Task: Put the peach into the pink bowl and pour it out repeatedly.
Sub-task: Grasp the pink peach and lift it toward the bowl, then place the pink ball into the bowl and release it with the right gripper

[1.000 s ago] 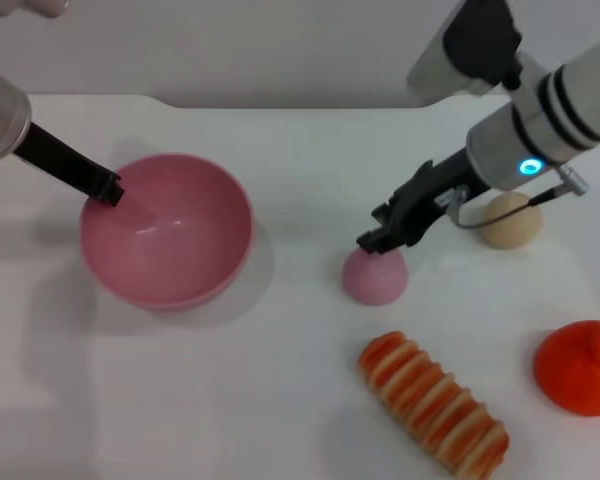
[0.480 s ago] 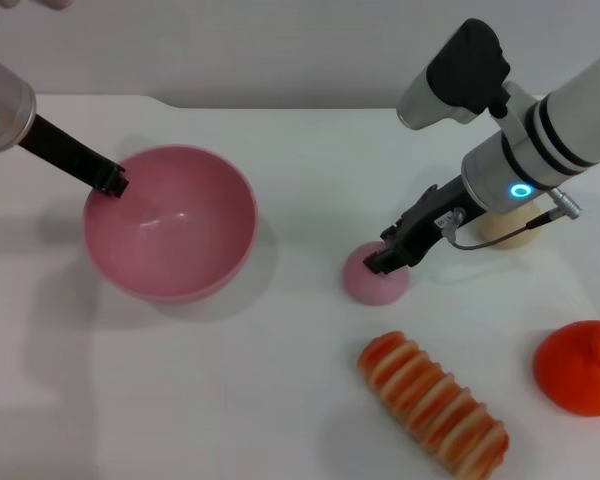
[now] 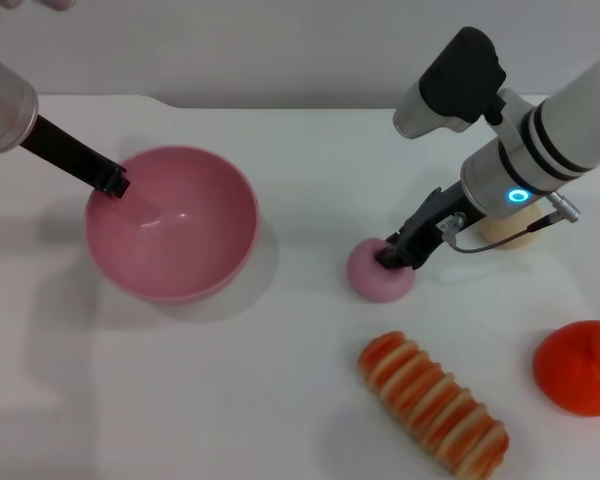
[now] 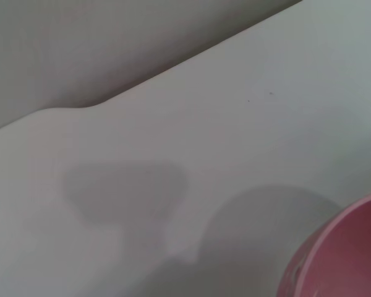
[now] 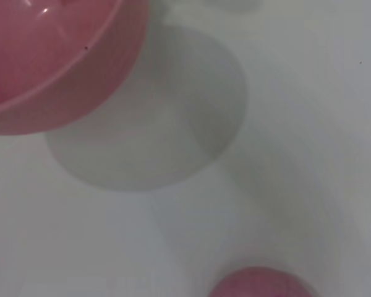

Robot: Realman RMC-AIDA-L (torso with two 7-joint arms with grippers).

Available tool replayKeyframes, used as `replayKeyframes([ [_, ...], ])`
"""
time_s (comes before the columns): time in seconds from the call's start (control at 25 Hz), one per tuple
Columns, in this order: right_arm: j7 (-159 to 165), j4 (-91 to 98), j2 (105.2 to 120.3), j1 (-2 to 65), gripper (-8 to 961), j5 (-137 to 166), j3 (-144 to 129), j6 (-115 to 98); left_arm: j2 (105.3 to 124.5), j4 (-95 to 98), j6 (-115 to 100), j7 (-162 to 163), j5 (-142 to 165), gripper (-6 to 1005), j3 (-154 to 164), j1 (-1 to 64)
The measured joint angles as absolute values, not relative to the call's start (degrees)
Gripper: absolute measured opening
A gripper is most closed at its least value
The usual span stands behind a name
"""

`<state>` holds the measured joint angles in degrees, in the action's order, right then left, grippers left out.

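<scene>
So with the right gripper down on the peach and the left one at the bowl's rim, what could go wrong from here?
1. The right gripper sits on the far, upper side of the peach, a rounded dome; an off-centre close may squirt it toward the striped bread toy.
2. The left gripper holds the pink bowl only at its rim; the bowl might tilt or shift when the peach drops in.
3. The beige ball lies just behind the right arm and could be nudged.

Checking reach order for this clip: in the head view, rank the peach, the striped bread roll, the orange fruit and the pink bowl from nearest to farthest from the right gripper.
1. Peach, directly under the right gripper.
2. Striped bread roll, nearer the robot.
3. Orange fruit, far right.
4. Pink bowl, far left, at the left gripper.
</scene>
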<state>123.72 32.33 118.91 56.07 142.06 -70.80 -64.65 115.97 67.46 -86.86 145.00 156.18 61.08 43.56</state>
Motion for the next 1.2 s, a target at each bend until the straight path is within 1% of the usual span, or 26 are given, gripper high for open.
replayKeyframes([
  [0.24, 123.57, 32.84, 118.92, 55.69, 113, 141.83, -70.84, -64.91, 116.22, 67.53, -86.57, 144.92, 156.18, 41, 61.08, 43.10],
  [0.36, 123.76, 35.22, 118.93, 54.73, 88, 141.80, -70.61, -65.44, 116.28, 67.54, -86.57, 144.80, 156.18, 41, 61.08, 43.07],
  [0.48, 125.31, 42.46, 118.89, 52.16, 63, 141.73, -70.22, -67.06, 116.33, 67.59, -86.56, 144.75, 156.18, 41, 61.09, 43.01],
  [0.6, 127.88, 55.10, 118.83, 47.77, 38, 141.64, -70.18, -68.60, 116.50, 67.64, -86.62, 144.53, 156.18, 41, 61.08, 43.13],
  [0.64, 129.26, 63.42, 118.84, 45.25, 30, 140.77, -70.25, -69.14, 116.61, 67.64, -86.65, 144.47, 156.17, 41, 61.09, 43.22],
  [0.68, 129.26, 63.42, 118.84, 45.25, 34, 140.77, -70.25, -69.14, 116.74, 67.66, -86.70, 144.40, 156.20, 41, 61.08, 43.34],
  [0.8, 129.99, 73.70, 118.79, 42.94, 46, 136.67, -70.30, -69.59, 117.16, 67.72, -86.90, 144.27, 156.18, 41, 61.08, 43.87],
  [0.92, 129.05, 79.49, 118.82, 42.03, 58, 132.18, -71.22, -70.40, 117.40, 67.74, -87.13, 144.23, 156.08, 41, 61.42, 44.35],
  [1.2, 124.90, 79.86, 118.87, 42.78, 85, 123.45, -78.84, -70.58, 117.80, 67.26, -87.04, 144.47, 155.64, 41, 62.12, 45.76],
])
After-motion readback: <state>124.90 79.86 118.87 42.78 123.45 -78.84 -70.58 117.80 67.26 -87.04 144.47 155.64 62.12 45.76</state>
